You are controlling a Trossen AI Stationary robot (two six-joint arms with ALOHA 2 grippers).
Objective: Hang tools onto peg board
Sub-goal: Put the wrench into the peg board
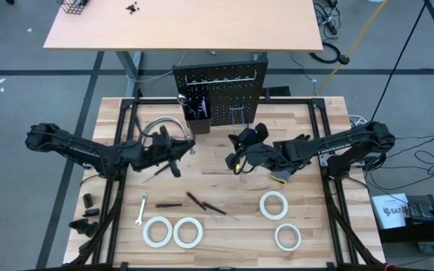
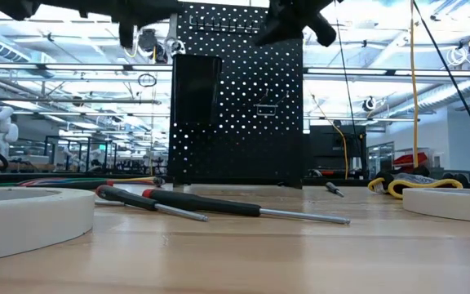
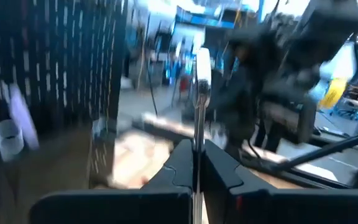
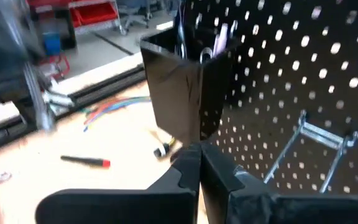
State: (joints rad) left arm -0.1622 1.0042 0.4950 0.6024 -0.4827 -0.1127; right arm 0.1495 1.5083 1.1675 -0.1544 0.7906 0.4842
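Peg board: upright black perforated metal panel (image 1: 221, 92) at far edge of light wooden tabletop (image 1: 224, 229); small black bin (image 4: 179, 84) fixed to its face, bin contents only partly legible in right wrist view; bare wire hook (image 4: 319, 146) beside bin.
Left gripper: (image 3: 196, 163) over left-centre of tabletop, near bin; dark fingers (image 3: 178, 163) pressed together, pinching slim silver wrench (image 3: 200, 93) held upright; lower end of wrench sticking out below fingers.
Left wrist view: heavily blurred; peg board at one side reduced to dark streaks, other arm a dark mass farther off.
Right gripper: (image 4: 201, 165) in front of peg board, right of centre; fingers pressed together, nothing seen between them.
Low view: both arms cut off at upper edge, gripper tips not traceable there.
Loose tools: silver wrench (image 1: 142, 210) flat on tabletop at left; red-handled screwdriver (image 2: 141, 201) and black-handled screwdriver (image 2: 243, 207) lying near each other at centre, shafts not crossing in low view.
Tape rolls: two white tape rolls (image 1: 172, 232) touching side by side at near left; two more white tape rolls (image 1: 274, 205), apart from each other, at right; in low view only rims show, cut off by both side edges.
Cable bundle: curved multicoloured cable bundle (image 1: 162, 126) by left arm, partly covered by it.
Flat object: black-and-yellow flat object (image 1: 280, 178) under right arm, mostly hidden.
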